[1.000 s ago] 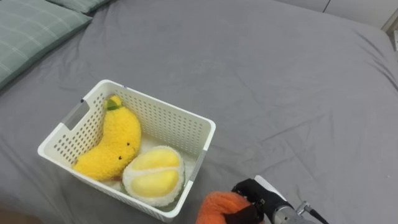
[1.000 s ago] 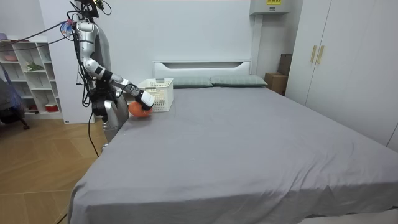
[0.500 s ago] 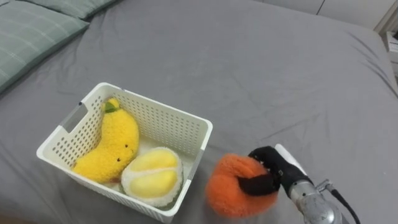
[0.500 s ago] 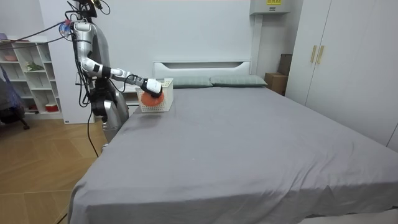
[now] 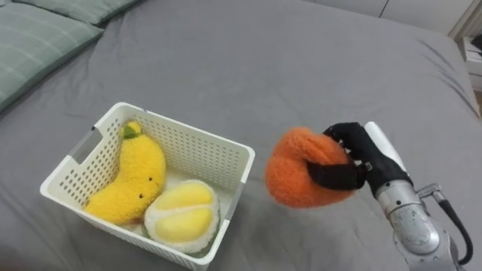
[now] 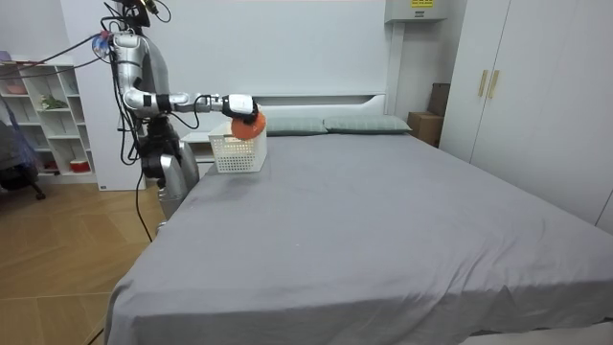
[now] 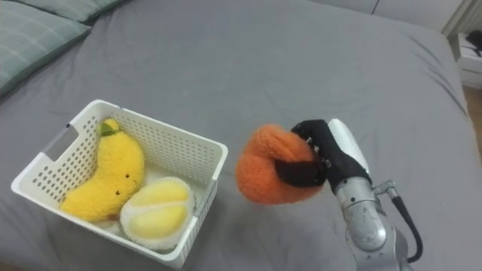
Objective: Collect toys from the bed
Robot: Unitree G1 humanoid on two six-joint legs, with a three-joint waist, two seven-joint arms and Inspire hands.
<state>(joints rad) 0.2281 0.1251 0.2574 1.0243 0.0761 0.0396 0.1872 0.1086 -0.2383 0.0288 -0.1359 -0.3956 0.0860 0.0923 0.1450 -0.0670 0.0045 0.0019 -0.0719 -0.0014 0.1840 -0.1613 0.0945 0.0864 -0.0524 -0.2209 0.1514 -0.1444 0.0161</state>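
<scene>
Toy: you see a round, fuzzy orange plush toy (image 5: 301, 169), dented where the fingers press in
Toy's place: held up clear of the grey bed (image 5: 263, 60), just beside the right rim of the basket (image 5: 188, 147) and not touching it; in the room view it hangs a little above the basket, near the bed's head-end corner
Right robot hand (image 5: 354, 162): its black fingers and thumb are curled round the orange plush toy, grasping it from the right
Basket: white slotted plastic, standing on the bed near the green pillow (image 5: 38, 45)
Basket contents: a yellow banana plush (image 5: 135, 177) with a green stem lies along the left wall; a round pale-yellow plush (image 5: 181, 220) fills the near right corner, touching the banana
Robot: stands beside the bed's head end, with its right arm stretched level over the bed
</scene>
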